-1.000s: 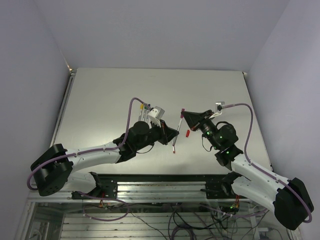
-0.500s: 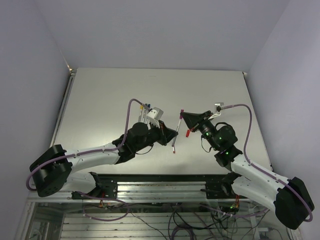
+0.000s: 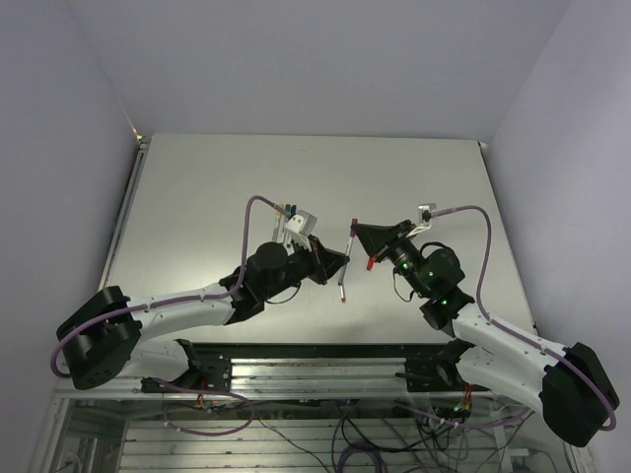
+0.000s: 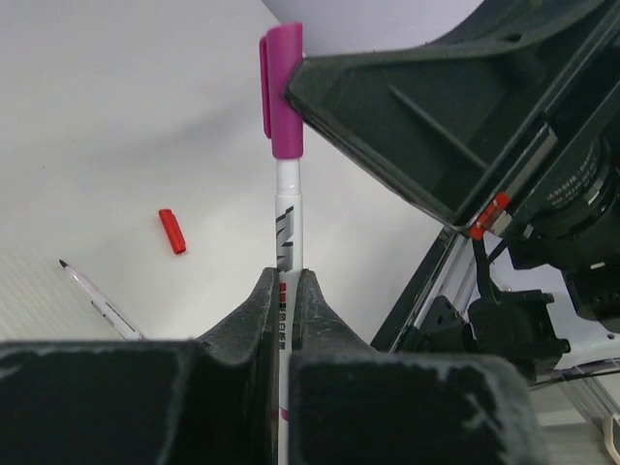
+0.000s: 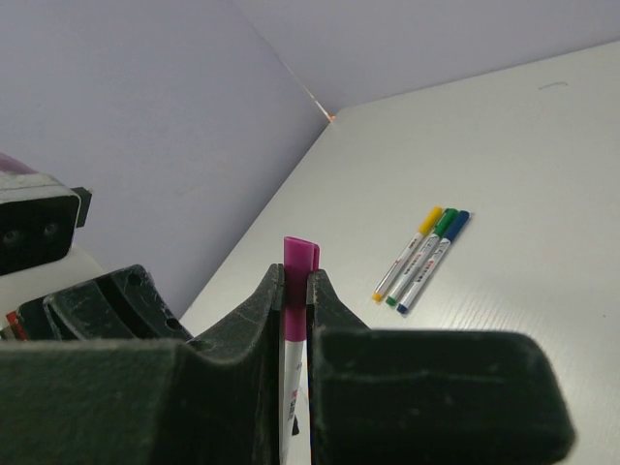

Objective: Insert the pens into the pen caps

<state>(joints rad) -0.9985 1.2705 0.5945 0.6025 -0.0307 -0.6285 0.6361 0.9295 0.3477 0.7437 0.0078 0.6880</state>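
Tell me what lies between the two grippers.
A pen with the purple cap on its end: the left gripper clamps the barrel, and the right gripper pinches the cap. The left wrist view shows it best.

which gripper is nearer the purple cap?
Right. The right fingers clamp the purple cap itself; the left fingers grip the pen lower on its barrel, clear of the cap.

White matte table (image 3: 246,168) at centre, pale lavender back wall (image 3: 315,59) at 12 o'clock, matching side walls (image 3: 49,197) at 9 and 3 o'clock, aluminium rail (image 3: 315,370) at 6 o'clock
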